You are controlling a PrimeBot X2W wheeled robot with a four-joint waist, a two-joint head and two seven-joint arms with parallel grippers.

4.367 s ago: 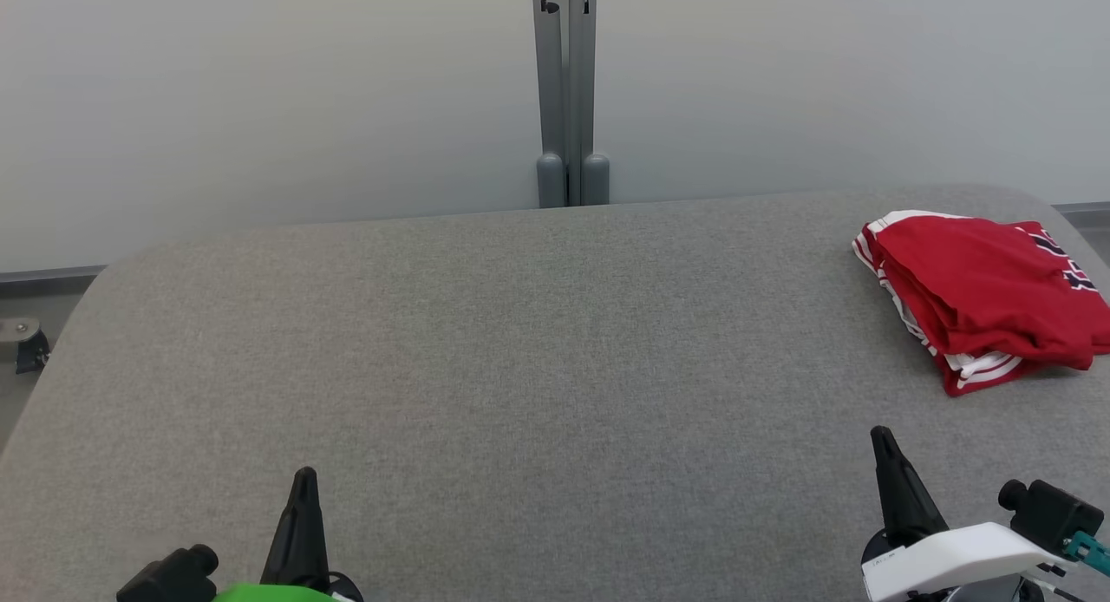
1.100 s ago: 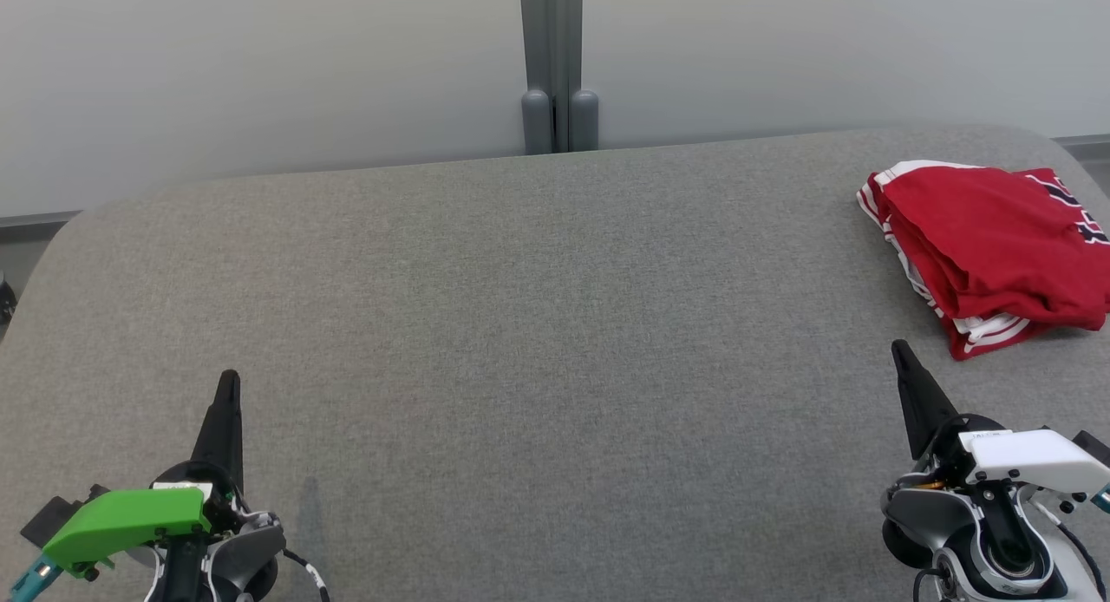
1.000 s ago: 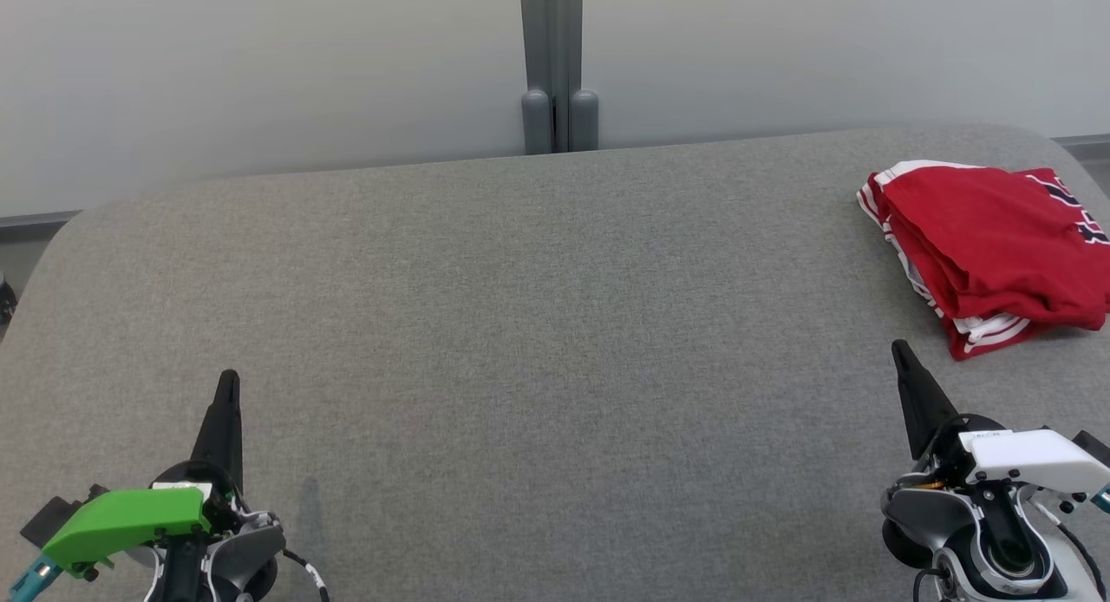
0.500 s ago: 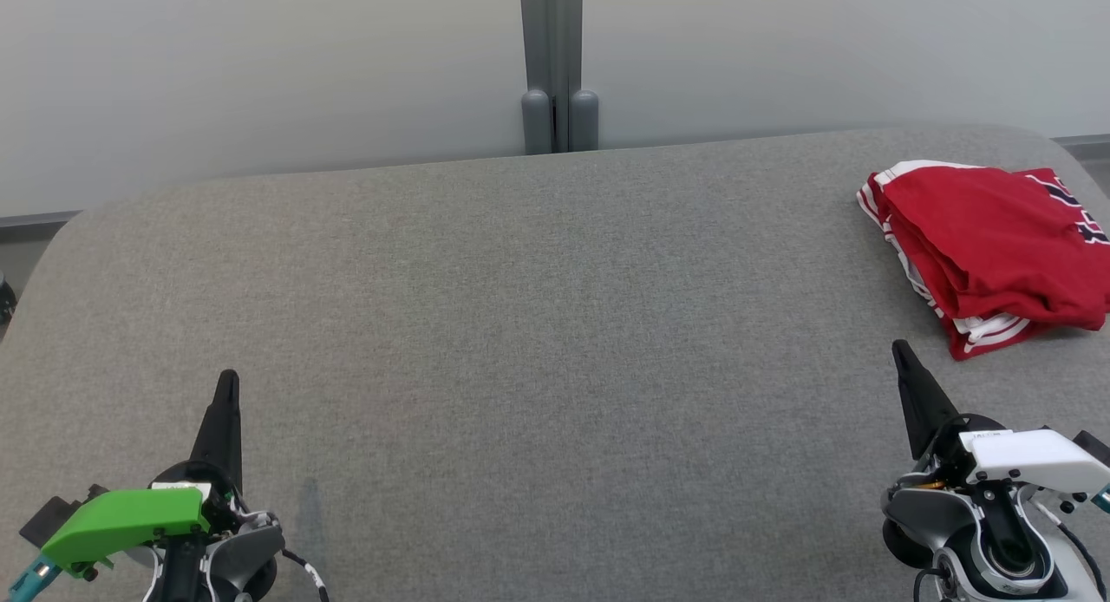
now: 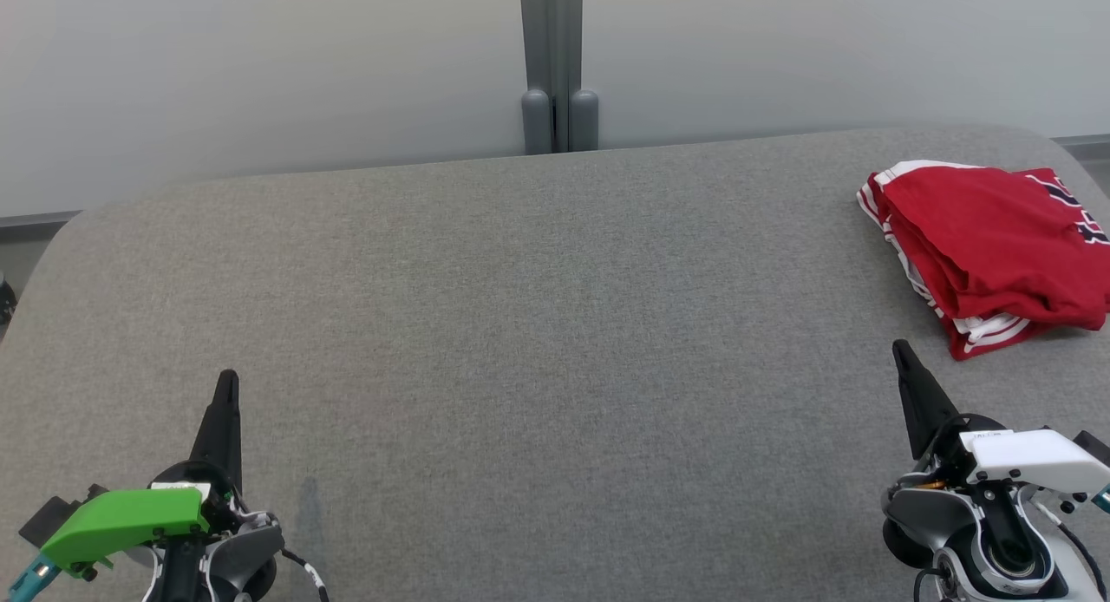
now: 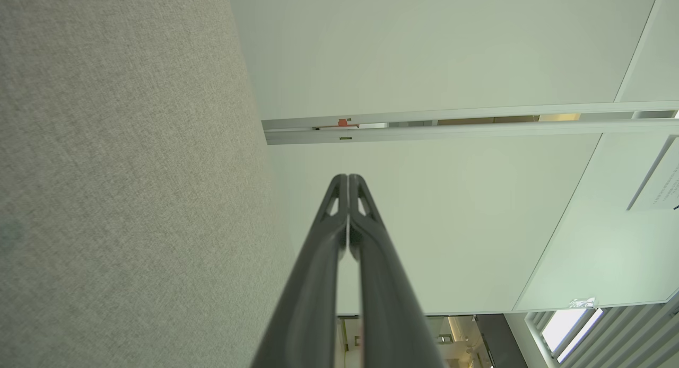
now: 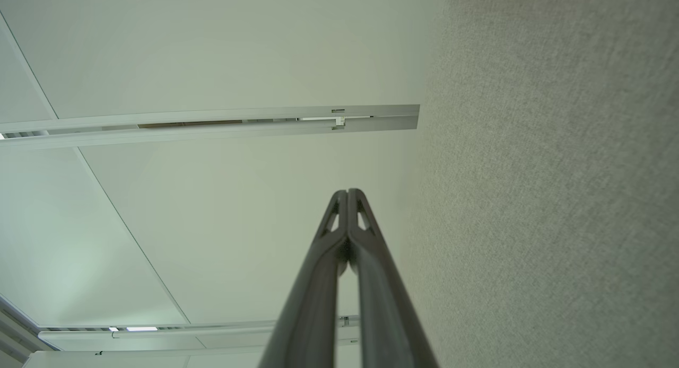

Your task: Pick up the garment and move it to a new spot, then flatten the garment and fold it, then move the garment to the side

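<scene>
The grey fabric-covered table (image 5: 520, 324) took up most of the head view, its far corners rounded. In the left wrist view its cloth surface (image 6: 122, 187) ran along the left side, and in the right wrist view (image 7: 557, 198) along the right side.

Behind the table stood a pale partition wall (image 5: 260, 73). A grey vertical post (image 5: 559, 64) divided it near the middle and ended in two rounded feet at the table's far edge.

The garment (image 5: 989, 238), red with white striped trim and dark lettering, lay folded in a compact bundle on the table near the far right corner. Its right part ran past the edge of the head view.

The right gripper (image 5: 900, 350) sat at the lower right under a white cover (image 5: 1032, 459). It was apart from the garment, its point just short of the bundle's near edge. The right wrist view (image 7: 347, 194) showed its two fingers pressed together at the tips, closed on themselves.

The left gripper (image 5: 227, 381) sat at the lower left under a green cover (image 5: 121, 520), well apart from the garment. The left wrist view (image 6: 348, 178) showed its fingers likewise closed against each other at the tips, with only bare cloth and wall beyond them.
</scene>
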